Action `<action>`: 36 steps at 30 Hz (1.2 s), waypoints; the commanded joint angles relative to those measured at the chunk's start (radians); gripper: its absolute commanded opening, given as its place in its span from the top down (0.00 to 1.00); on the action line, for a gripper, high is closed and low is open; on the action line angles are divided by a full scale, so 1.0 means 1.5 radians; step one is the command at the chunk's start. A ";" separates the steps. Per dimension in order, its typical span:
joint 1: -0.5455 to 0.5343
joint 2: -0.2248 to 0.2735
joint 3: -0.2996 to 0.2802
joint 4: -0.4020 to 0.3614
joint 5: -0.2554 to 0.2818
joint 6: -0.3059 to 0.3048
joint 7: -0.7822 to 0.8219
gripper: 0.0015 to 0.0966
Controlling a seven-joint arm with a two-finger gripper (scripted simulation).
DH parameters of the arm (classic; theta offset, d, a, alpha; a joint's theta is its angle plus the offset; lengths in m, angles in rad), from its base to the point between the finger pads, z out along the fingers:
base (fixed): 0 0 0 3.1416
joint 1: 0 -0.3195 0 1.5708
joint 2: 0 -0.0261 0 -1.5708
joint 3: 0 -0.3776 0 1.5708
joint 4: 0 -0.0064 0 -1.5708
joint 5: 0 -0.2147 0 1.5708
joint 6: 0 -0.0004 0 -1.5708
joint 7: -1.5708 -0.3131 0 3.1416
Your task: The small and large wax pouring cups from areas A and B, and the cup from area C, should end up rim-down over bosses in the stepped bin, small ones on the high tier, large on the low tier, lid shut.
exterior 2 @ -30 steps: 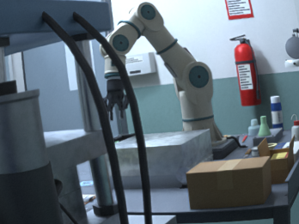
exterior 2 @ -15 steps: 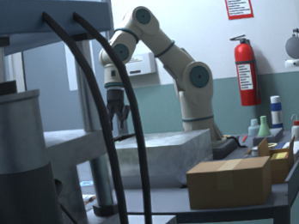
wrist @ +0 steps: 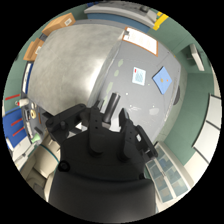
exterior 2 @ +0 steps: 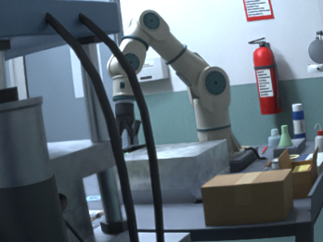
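The stepped bin (exterior 2: 178, 162) is a large grey box with its lid (wrist: 69, 69) lying flat and closed over the top. A dark cylindrical handle (wrist: 111, 106) sticks out from the lid's edge, and it lies between the fingers of my gripper (wrist: 110, 115), which is open and holds nothing. In the side camera the gripper (exterior 2: 128, 128) hangs at the bin's left end, partly behind black cables. No wax cups are in sight. Pale green patches (wrist: 116, 73) mark the grey table beside the bin.
A grey press frame with black cables (exterior 2: 106, 123) fills the left foreground. Cardboard boxes (exterior 2: 248, 197) sit on the table's near right, with bottles and a flask (exterior 2: 285, 136) behind. A blue cloth (wrist: 163, 79) and a printed card (wrist: 139, 75) lie on the table past the bin.
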 commanded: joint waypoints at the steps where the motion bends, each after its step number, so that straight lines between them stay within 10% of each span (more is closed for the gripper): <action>1: 0.000 0.000 0.000 0.000 0.000 0.000 0.000 0.51; 36: -0.014 0.049 0.008 0.008 0.004 -0.058 -0.004 0.51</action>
